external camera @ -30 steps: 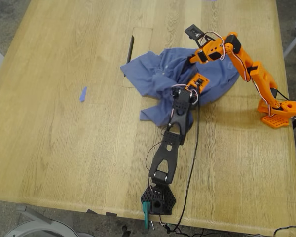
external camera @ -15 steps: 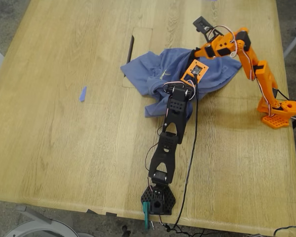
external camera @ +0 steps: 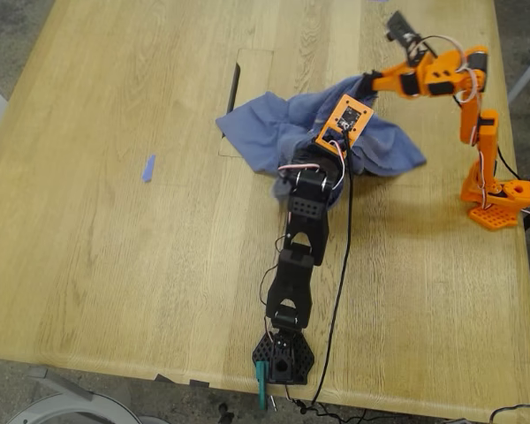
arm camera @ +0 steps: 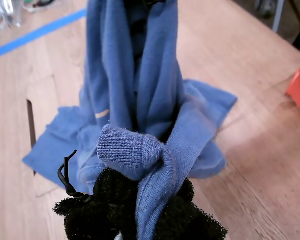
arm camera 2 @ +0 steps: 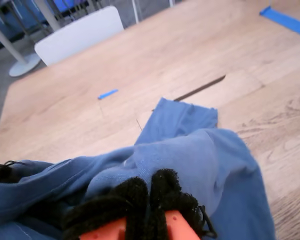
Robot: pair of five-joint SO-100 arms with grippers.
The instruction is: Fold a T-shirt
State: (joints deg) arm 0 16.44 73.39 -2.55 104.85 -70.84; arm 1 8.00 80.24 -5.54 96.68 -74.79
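Observation:
The slate-blue T-shirt [external camera: 269,132] lies crumpled on the wooden table [external camera: 115,265], partly lifted and stretched between both grippers. My first gripper [external camera: 339,143], on the black arm, is shut on a bunched fold of T-shirt [arm camera: 140,80] between its black foam pads [arm camera: 105,200]. My second gripper [external camera: 365,83], on the orange arm, is shut on another edge of the T-shirt [arm camera 2: 200,155], with its black pads [arm camera 2: 130,197] pressed together. The two grippers are close together above the shirt's half toward the exterior view's right. The chest print is hidden in the folds.
A small blue scrap [external camera: 148,168] lies on the table toward the exterior view's left. A dark slot [external camera: 234,88] in the tabletop sits by the shirt's far corner. The orange base [external camera: 499,199] and black base [external camera: 283,358] are clamped at table edges. A white chair [arm camera 2: 80,32] stands beyond the table.
Both grippers have risen and my second has moved toward the exterior view's right, carrying the cloth. The orange arm has lifted higher; the shirt's near flap has been drawn off the table under the black arm.

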